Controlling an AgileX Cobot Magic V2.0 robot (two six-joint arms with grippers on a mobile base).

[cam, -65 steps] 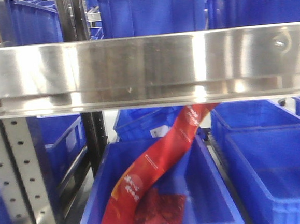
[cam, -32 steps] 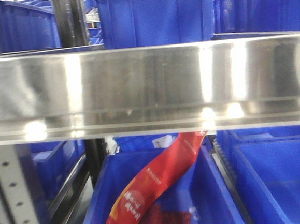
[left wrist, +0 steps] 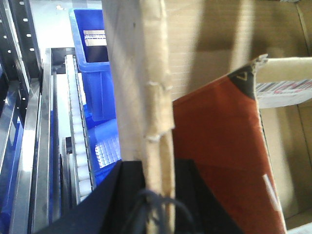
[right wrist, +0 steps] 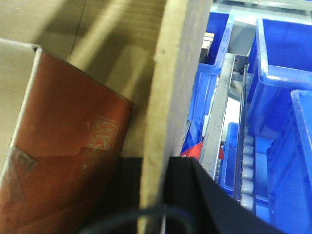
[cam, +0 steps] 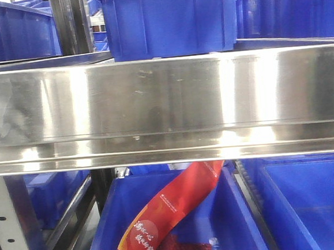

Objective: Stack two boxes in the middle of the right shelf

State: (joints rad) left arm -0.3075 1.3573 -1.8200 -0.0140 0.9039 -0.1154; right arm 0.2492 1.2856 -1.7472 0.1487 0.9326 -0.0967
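Carton: a large brown corrugated cardboard carton (left wrist: 214, 34), open, with one thin wall running up the middle of each wrist view; blue bins and rack rails lie just beyond it.
Left jaws: the left gripper (left wrist: 157, 197) has its black jaws pinching a carton wall, one on each face.
Right jaws: the right gripper (right wrist: 155, 195) pinches a carton wall in the same way.
Inside: a red-brown smaller cardboard box (left wrist: 219, 161) lies in the carton.
Shelf: the shiny stainless-steel shelf (cam: 165, 102) spans the front view; whether the carton touches it cannot be told.
Above: a blue plastic bin (cam: 167, 20) stands on the shelf.
Below: a second blue bin (cam: 234, 212) holds a red printed packet (cam: 174, 211).
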